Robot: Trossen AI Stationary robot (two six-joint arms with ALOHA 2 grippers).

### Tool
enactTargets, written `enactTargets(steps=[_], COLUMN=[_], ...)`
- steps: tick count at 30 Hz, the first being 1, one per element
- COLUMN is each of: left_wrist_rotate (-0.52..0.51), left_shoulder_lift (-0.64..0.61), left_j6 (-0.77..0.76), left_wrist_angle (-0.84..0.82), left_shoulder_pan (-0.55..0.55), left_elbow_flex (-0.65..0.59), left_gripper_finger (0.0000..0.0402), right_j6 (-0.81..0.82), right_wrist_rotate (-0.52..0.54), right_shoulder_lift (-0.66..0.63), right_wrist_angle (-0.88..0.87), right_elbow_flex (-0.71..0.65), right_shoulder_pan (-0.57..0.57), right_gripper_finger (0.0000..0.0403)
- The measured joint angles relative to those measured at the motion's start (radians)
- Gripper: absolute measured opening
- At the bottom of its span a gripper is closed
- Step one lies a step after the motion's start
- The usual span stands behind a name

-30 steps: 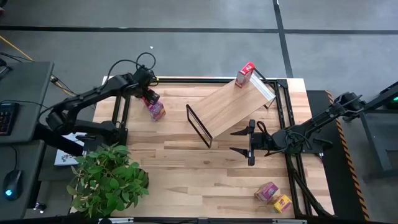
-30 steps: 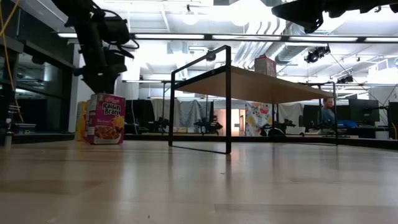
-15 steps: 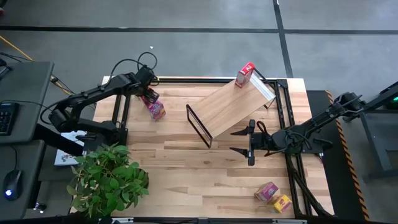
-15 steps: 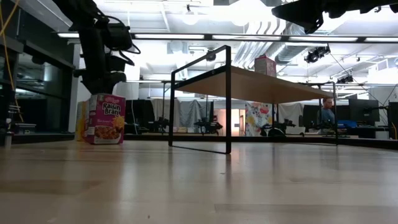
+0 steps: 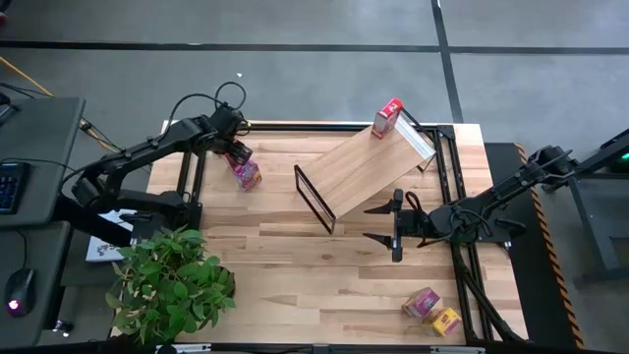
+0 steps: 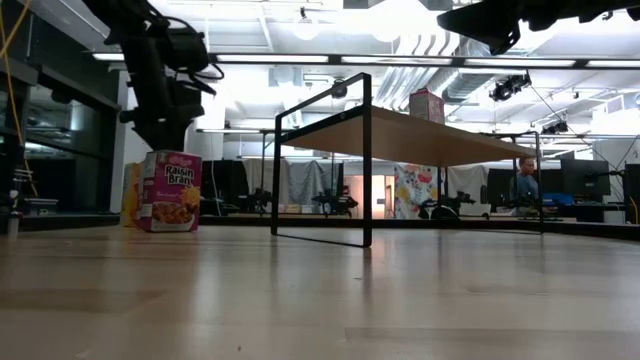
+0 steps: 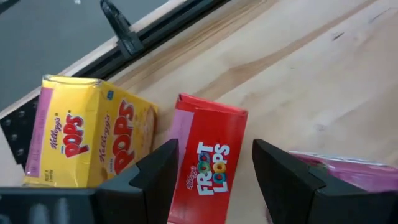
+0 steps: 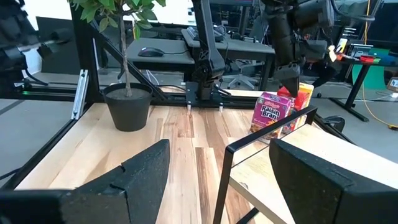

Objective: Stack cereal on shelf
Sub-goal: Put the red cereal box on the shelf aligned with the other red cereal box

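Note:
My left gripper (image 5: 233, 149) hovers open at the table's far left corner over a cluster of three cereal boxes. In the left wrist view its fingers (image 7: 214, 149) stand on either side of a red Froot Loops box (image 7: 208, 158), with a yellow Pops box (image 7: 87, 130) and a pink box (image 7: 354, 175) beside it. The pink Raisin Bran box (image 6: 168, 190) stands upright on the table. The shelf (image 5: 371, 167) stands slantwise mid-table on its black wire ends. A red box (image 5: 387, 118) stands on its far end. My right gripper (image 5: 367, 223) waits open near the shelf's near side.
A pink box (image 5: 421, 301) and a yellow box (image 5: 445, 322) lie at the table's near right corner. A potted plant (image 5: 172, 280) stands at the near left corner. Black rails (image 5: 324, 125) run along the table's far and side edges. Bare planks lie between shelf and near edge.

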Motion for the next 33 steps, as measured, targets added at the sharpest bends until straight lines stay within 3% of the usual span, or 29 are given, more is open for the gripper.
enactTargets(steps=[7,21,28,33], left_wrist_rotate=[-0.016,-0.022,-0.023,-0.023], left_shoulder_lift=[-0.06,-0.066,-0.066,-0.066], left_j6=[-0.008,-0.008,0.044,0.003], left_wrist_angle=[0.004,0.004,0.029,0.02], left_shoulder_pan=[0.0,0.0,0.0,0.0], left_elbow_flex=[0.0,0.0,0.0,0.0], left_gripper_finger=[0.0195,0.0197,0.023,0.0233], right_j6=[0.0,0.0,0.0,0.0], right_wrist_rotate=[0.0,0.0,0.0,0.0], right_shoulder_lift=[0.0,0.0,0.0,0.0], right_wrist_angle=[-0.003,-0.003,-0.019,-0.019], right_elbow_flex=[0.0,0.0,0.0,0.0], right_shoulder_pan=[0.0,0.0,0.0,0.0], right_gripper_finger=[0.0268,0.0268,0.0268,0.0268])
